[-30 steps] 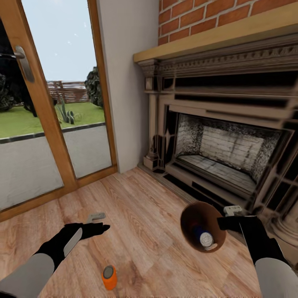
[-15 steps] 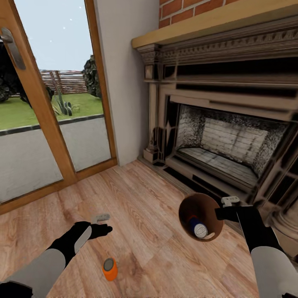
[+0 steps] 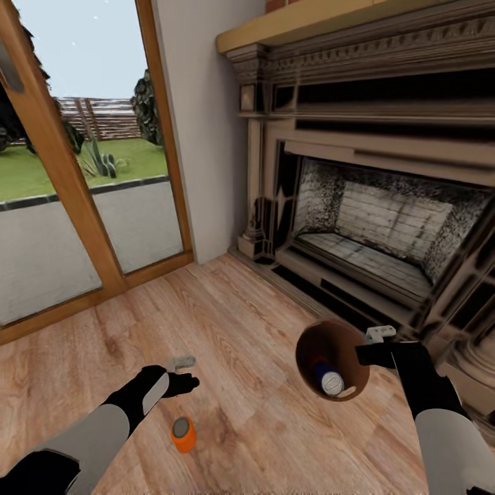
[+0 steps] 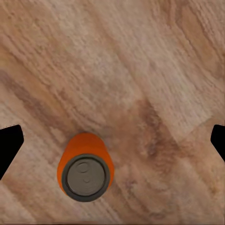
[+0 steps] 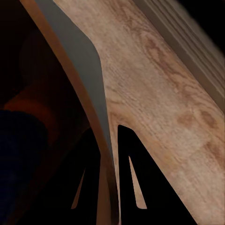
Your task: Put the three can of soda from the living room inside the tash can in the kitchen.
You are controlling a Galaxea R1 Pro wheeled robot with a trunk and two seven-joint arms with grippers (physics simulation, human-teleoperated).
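While the robot stands on the brown plank floor [image 3: 240, 330] of the living room, facing a fireplace [image 3: 385, 227] on the right and glass doors [image 3: 75, 172] on the far left, the job looks partly done. The right gripper [image 3: 371, 352] holds the bin [image 3: 311, 344] off the floor, tipped so its brown inside faces the camera. In the right wrist view, the two fingers [image 5: 129, 159] pinch the bin's thin rim [image 5: 89, 75], one on each side of the wall. Inside the bin lies a blue can [image 3: 326, 377] with a silver end; a reddish shape beside it may be a second can, but this is too dark to tell.

An orange can [image 3: 183, 434] stands upright on the floor, near the robot and to the left. The left gripper [image 3: 184, 375] hovers just beyond it, not touching. In the left wrist view, the orange can [image 4: 84, 172] sits between dark fingertips [image 4: 8, 145] spread wide apart, closer to one of them than the other.

What seems to remain is to close on the orange can, drop it in the bin, account for the third can, and carry the bin to the kitchen.
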